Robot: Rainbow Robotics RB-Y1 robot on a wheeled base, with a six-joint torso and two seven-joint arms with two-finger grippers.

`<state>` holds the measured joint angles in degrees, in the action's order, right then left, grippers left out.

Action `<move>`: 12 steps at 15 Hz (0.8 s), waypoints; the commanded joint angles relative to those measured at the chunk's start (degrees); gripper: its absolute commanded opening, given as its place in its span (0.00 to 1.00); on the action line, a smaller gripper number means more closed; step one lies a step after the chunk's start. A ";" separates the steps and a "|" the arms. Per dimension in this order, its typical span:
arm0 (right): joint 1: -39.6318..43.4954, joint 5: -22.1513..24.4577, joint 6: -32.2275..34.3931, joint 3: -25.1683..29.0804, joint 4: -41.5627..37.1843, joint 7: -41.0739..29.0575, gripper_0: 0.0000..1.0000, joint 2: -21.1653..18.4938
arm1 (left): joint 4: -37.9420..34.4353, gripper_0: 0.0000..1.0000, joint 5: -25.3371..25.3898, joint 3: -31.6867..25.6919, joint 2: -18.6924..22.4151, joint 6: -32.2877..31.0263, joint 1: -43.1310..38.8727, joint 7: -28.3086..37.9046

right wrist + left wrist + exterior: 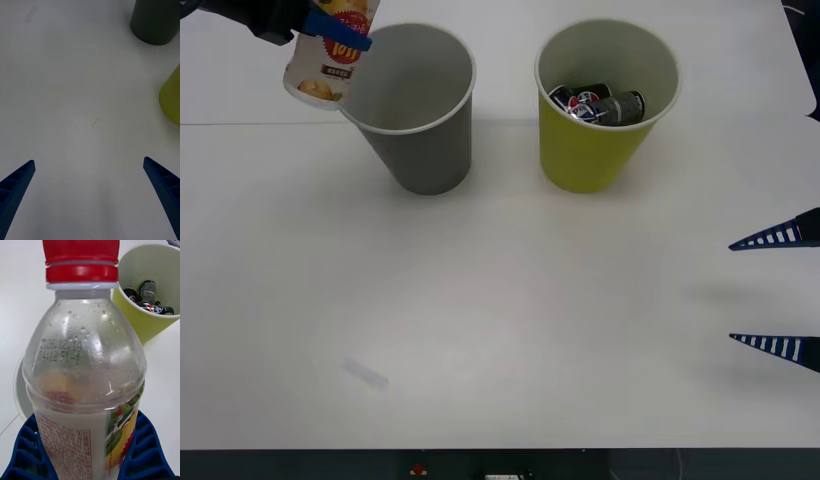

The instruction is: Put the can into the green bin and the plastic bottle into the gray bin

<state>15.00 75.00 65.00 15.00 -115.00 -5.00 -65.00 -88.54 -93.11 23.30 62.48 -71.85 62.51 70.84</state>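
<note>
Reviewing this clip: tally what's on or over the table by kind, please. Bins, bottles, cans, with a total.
Bins: 2, the gray bin and the green bin.
Plastic bottles: 1, the plastic bottle, held by the left tool beside the gray bin's rim.
Cans: at least 2 dark cans inside the green bin; exact number unclear.
Total: at least 5.
</note>
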 commanded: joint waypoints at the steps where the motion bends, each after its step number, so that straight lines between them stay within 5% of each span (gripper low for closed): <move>1: 0.00 0.00 0.00 0.00 0.00 0.00 1.00 0.00 | 5.40 0.00 -1.11 4.57 -3.16 0.92 4.81 0.00; 6: 0.00 0.00 0.00 0.00 0.00 0.00 1.00 0.00 | 9.97 0.00 -5.94 6.24 -8.52 2.77 6.92 -0.27; 10: 0.00 0.00 0.00 0.00 0.00 0.00 1.00 0.00 | 10.06 0.00 -6.29 6.32 -8.78 3.21 6.92 -0.62; 11: 0.00 0.00 0.00 0.00 0.00 0.00 1.00 0.00 | 10.06 0.23 -6.29 6.24 -8.78 3.21 6.92 -1.14; 12: 0.00 0.00 0.00 0.00 0.00 0.00 1.00 0.00 | 10.06 0.83 -5.94 6.24 -8.78 3.21 6.92 -1.76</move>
<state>15.00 75.00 65.00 15.00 -115.00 -5.00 -65.00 -78.49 -99.30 29.56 53.69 -68.66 69.44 69.53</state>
